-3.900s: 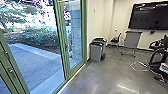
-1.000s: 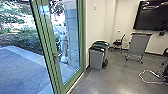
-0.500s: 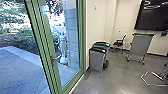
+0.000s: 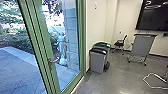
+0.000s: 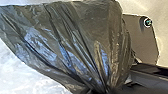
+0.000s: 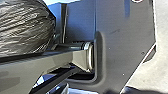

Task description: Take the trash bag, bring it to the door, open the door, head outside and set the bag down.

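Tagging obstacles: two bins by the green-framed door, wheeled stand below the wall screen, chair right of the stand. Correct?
One error: the head view shows the chair left of the wheeled stand. The rest holds: two bins by the green-framed door, stand below the wall screen.

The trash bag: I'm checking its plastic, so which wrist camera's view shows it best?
The left wrist view. There the trash bag looms large, with long folds converging at a gathered end. The right wrist view gives a rounded, creased part of it, cut off by the picture's edge.
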Robot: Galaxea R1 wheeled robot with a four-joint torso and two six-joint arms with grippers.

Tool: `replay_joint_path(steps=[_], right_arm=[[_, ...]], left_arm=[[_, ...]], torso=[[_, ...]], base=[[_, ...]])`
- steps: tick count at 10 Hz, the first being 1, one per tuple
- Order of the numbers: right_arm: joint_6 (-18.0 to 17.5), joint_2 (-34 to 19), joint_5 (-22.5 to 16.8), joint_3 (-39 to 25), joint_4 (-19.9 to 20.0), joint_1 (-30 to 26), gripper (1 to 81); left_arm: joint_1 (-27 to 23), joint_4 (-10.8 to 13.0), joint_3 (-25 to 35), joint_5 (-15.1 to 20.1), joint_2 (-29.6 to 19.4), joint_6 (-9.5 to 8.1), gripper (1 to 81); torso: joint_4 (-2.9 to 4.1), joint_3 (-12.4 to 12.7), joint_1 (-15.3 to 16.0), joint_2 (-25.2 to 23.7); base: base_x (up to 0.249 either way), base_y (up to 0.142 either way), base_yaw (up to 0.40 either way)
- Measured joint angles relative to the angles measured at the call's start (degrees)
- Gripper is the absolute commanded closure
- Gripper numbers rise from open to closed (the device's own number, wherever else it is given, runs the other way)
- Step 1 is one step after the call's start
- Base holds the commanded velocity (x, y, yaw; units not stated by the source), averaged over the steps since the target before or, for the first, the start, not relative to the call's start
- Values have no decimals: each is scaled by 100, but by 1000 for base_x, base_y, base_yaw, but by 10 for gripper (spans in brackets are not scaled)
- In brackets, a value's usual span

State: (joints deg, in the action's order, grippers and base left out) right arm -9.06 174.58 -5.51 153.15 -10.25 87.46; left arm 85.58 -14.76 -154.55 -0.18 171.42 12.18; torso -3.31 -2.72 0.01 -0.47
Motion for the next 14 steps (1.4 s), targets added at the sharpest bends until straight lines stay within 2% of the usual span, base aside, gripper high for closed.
replay_joint_path(steps=[14], right_arm=[[0, 0, 0, 11, -5, 2, 10]], left_arm=[[0, 0, 0, 2, 0, 0, 811]], torso=[[0, 0, 0, 0]], base=[[170, 5, 0]])
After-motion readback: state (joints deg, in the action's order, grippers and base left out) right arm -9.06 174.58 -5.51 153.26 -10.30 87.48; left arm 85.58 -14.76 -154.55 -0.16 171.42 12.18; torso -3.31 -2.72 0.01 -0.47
